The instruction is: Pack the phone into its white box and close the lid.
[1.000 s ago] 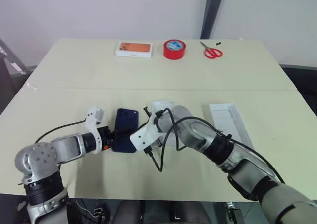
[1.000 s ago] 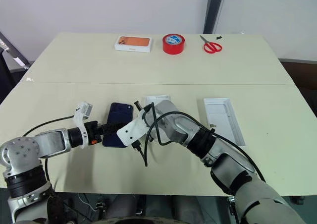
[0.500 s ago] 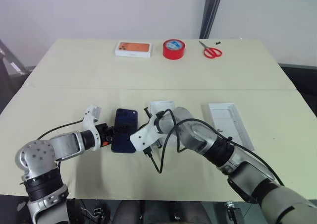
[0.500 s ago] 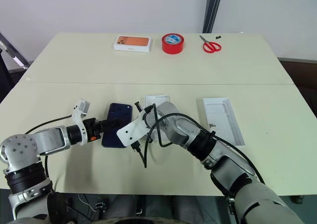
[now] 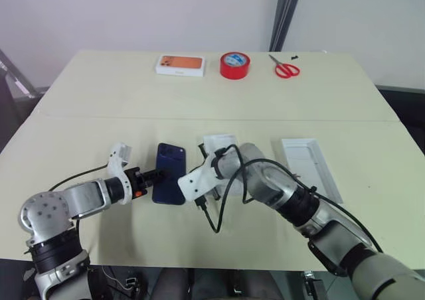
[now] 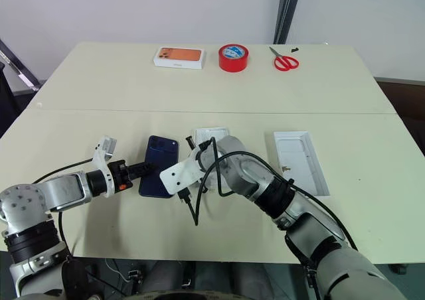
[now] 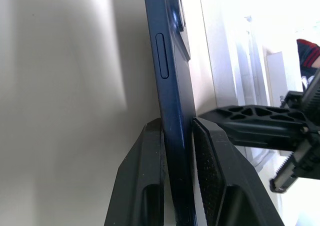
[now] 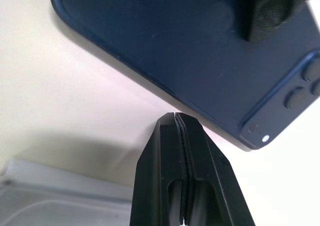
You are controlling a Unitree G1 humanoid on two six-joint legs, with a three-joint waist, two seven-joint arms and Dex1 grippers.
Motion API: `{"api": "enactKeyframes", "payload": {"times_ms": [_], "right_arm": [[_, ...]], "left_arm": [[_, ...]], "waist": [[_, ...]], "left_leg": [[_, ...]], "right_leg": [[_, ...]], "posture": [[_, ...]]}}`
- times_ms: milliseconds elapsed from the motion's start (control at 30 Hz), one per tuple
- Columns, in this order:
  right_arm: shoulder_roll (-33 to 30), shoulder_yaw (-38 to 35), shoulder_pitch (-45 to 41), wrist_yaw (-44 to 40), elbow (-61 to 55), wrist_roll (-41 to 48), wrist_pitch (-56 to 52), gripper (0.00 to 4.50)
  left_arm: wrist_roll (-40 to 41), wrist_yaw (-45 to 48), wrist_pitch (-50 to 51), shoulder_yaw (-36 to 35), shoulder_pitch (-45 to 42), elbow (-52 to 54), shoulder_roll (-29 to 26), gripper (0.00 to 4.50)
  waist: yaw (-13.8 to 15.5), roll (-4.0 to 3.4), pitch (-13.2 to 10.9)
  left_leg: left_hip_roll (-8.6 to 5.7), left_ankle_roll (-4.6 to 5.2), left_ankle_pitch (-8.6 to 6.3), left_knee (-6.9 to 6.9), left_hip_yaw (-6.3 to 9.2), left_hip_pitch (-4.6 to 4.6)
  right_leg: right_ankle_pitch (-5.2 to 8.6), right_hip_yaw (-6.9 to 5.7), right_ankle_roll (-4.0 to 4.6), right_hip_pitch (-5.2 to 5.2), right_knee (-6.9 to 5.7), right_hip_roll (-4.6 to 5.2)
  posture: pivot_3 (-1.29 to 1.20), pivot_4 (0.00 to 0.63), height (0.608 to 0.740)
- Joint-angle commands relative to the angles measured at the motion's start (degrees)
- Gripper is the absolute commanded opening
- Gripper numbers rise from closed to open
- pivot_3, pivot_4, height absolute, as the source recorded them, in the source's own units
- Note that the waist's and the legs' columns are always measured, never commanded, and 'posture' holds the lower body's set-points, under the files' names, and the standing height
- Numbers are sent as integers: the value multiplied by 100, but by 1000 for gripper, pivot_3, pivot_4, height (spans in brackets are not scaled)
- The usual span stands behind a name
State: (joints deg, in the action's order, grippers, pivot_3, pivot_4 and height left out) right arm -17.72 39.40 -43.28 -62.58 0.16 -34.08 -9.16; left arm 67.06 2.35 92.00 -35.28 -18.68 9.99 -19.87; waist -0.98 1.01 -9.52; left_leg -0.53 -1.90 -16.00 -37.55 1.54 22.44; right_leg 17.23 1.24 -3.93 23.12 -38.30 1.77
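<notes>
The dark navy phone [image 5: 170, 172] is left of the table's middle, camera cluster at its far end. My left gripper [image 7: 177, 123] is shut on the phone's left long edge, one finger [image 7: 145, 176] on each face. My right gripper [image 8: 175, 115] is shut with nothing in it, its tip just off the phone's right long edge, above the tabletop. A white tray that may be the white box [image 5: 216, 143] lies half hidden behind my right arm; I cannot make out its floor. The all-white lid [image 5: 309, 166] lies open side up, farther right.
Along the table's far edge stand a closed white box with an orange top [image 5: 179, 64], a red tape roll [image 5: 234, 65] and red scissors [image 5: 285, 68]. Black cables hang from both wrists near the phone. A seam crosses the table [image 5: 80, 119].
My left gripper's fingers, spread around the phone's left long edge a second ago, have closed onto it. The right gripper has stayed shut beside the phone.
</notes>
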Motion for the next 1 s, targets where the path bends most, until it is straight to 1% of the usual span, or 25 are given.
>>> {"api": "enactKeyframes", "payload": {"times_ms": [33,67,167,200,333,433,533,567,667,733,800,1000], "right_arm": [[-37,-423,43,-202,-646,396,-297,0],[-61,-518,91,-257,-792,515,-394,0],[-156,-703,186,-363,-1110,758,-586,0],[-199,-797,222,-405,-1239,874,-683,0],[-363,-1294,401,-521,-1776,1516,-1121,0],[-413,-2126,712,-582,-2385,2427,-1854,0],[-480,-2719,864,-471,-2663,3005,-2705,0],[-546,-2997,930,-427,-2674,3207,-3030,0],[-759,-3465,1077,-265,-2688,3654,-3538,0],[-933,-3771,1246,-147,-2647,3899,-3675,0],[-1067,-3912,1361,-25,-2632,4078,-3748,0],[-1354,-3880,1605,381,-2647,4389,-3717,0]], "left_arm": [[378,-167,50,-247,-3,-7,92,938],[476,-230,50,-322,-13,-46,155,938],[678,-429,50,-428,-14,-95,232,152],[754,-493,24,-440,0,-102,240,28],[1243,-779,-185,-457,38,-171,202,28],[2283,-1442,-862,-365,-24,-268,313,28],[3169,-2115,-1625,116,-24,-16,378,28],[3242,-2317,-1867,347,-91,131,489,28],[3494,-2825,-2498,976,-171,330,668,28],[3426,-3133,-2866,1481,-311,305,992,28],[3284,-3265,-3089,1858,-393,235,1184,28],[2893,-3237,-3296,2693,-561,-248,1361,28]], "waist": [[3,1,-1],[6,1,-1],[13,4,-1],[0,3,-1],[6,6,-3],[25,11,-6],[46,12,-6],[50,12,-6],[64,12,-6],[92,13,-7],[123,13,-7],[57,12,-7]], "left_leg": [[0,0,0,0,0,0],[0,0,0,2,0,0],[0,0,0,3,1,0],[0,0,0,4,1,0],[0,-2,1,12,3,-1],[0,-2,1,14,4,0],[0,-2,1,14,6,6],[-1,-2,1,14,5,6],[-5,1,0,15,4,8],[-6,1,0,19,4,8],[-6,2,0,19,2,11],[0,2,2,21,0,8]], "right_leg": [[0,0,0,0,0,0],[0,0,0,0,0,0],[0,-1,0,1,1,0],[0,-1,0,-1,2,0],[0,-1,0,3,2,0],[0,-1,0,4,3,1],[0,-2,0,4,9,6],[0,-3,0,2,12,8],[0,-4,0,-1,19,14],[0,-4,0,0,20,14],[0,-3,0,3,20,12],[0,2,0,6,14,-8]], "posture": [[0,150,740],[0,150,740],[0,150,740],[0,150,740],[0,150,740],[0,150,740],[0,150,740],[0,150,740],[0,150,740],[0,150,740],[0,150,740],[0,150,740]]}}
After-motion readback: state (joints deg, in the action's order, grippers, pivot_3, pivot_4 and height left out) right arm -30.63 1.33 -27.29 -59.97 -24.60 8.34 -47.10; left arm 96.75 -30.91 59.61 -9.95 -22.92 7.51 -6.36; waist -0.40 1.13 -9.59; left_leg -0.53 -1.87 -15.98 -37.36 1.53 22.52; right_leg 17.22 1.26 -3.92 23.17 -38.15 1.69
